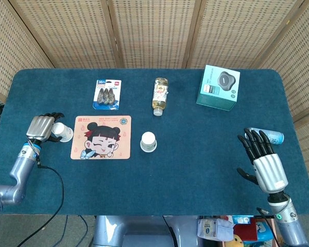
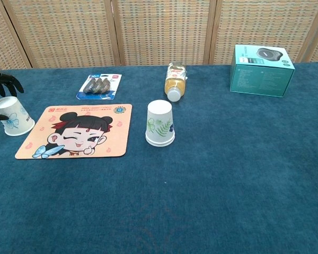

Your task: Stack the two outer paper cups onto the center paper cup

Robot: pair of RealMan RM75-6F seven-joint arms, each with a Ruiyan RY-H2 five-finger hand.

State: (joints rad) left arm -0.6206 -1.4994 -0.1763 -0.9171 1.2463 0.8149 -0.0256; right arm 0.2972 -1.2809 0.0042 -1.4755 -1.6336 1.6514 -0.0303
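The tabletop (image 1: 144, 190) is covered with a dark blue cloth. Near its middle the center cup (image 1: 148, 142) stands upside down, with a leaf print on its side in the chest view.

At 9 o'clock from it, past the mat (image 1: 101, 137) with a cartoon face, is the left cup (image 1: 63, 131). It is also upside down and tilted a little, just beside the left edge of the mat. The left hand (image 1: 41, 128) is at this cup: its dark fingers (image 1: 55, 118) curl around the side of the cup and touch it. In the chest view only the fingertips show at the left border, against the cup, and the cup's rim appears to be on the cloth.

At 3 o'clock from the center cup, near the right edge of the tabletop, the right cup (image 1: 270, 136) lies on its side. The right hand (image 1: 262, 159) is just beside it, at about 7 o'clock from it, with the fingers apart and straight, holding nothing. The fingertips are near the cup; I cannot tell if they touch it.

At 12 o'clock from the center cup a bottle (image 1: 160, 95) lies on its side, its cap pointing to the cup. At 11 o'clock is a blister pack (image 1: 106, 94), and at 1 o'clock, well apart, a teal box (image 1: 219, 87).
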